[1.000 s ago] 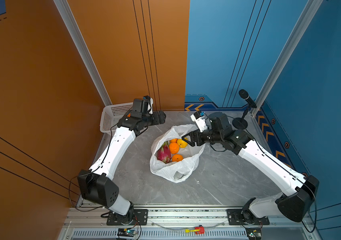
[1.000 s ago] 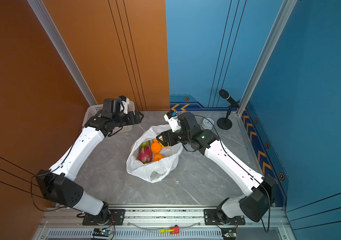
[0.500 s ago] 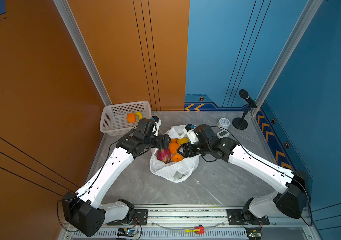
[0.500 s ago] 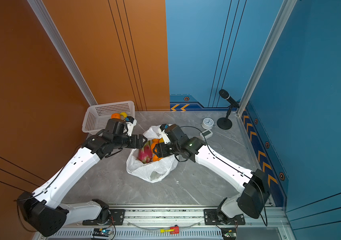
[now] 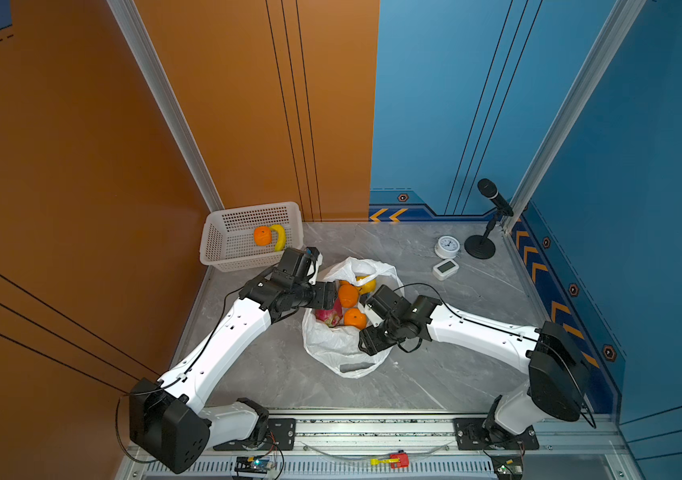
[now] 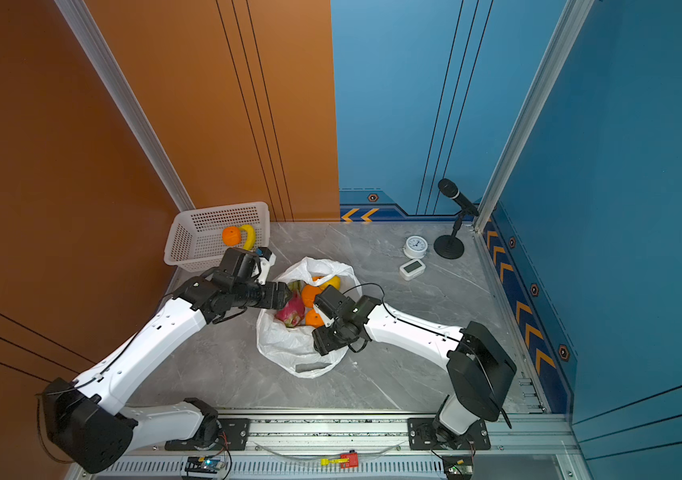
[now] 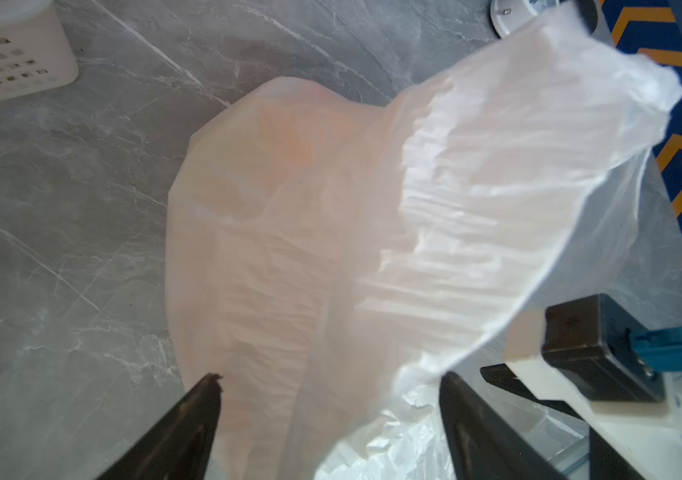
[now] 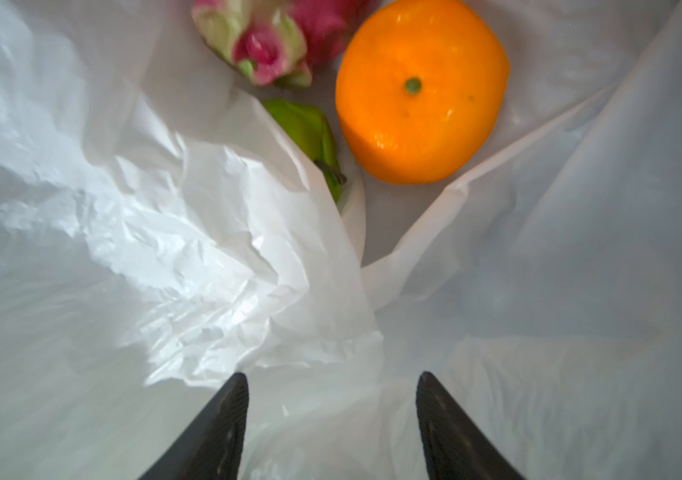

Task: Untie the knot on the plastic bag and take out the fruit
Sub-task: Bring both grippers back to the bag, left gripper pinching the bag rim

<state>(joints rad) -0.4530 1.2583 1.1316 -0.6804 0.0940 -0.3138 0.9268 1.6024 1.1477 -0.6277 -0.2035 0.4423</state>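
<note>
At the table's [image 5: 414, 386] centre lies the bag [image 5: 331, 345], mouth gaping, no knot to be seen, so the fruit [image 5: 347, 295] shows inside, oranges, a yellow fruit and a dragon fruit [image 5: 328, 316]. The left claw [image 7: 331, 380], at the bag's 11 o'clock, stands wide with loose film between its jaws, nothing pinched. The right claw [image 8: 331, 378], at 4 o'clock, is part spread over the rim, empty, probably to keep the mouth apart. The basket [image 5: 222, 249] sits at 10 o'clock, likely for the fruit.

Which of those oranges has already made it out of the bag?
The orange in the white basket, beside the yellow banana. The other three oranges lie inside the open plastic bag, next to the pink dragon fruit.
</note>
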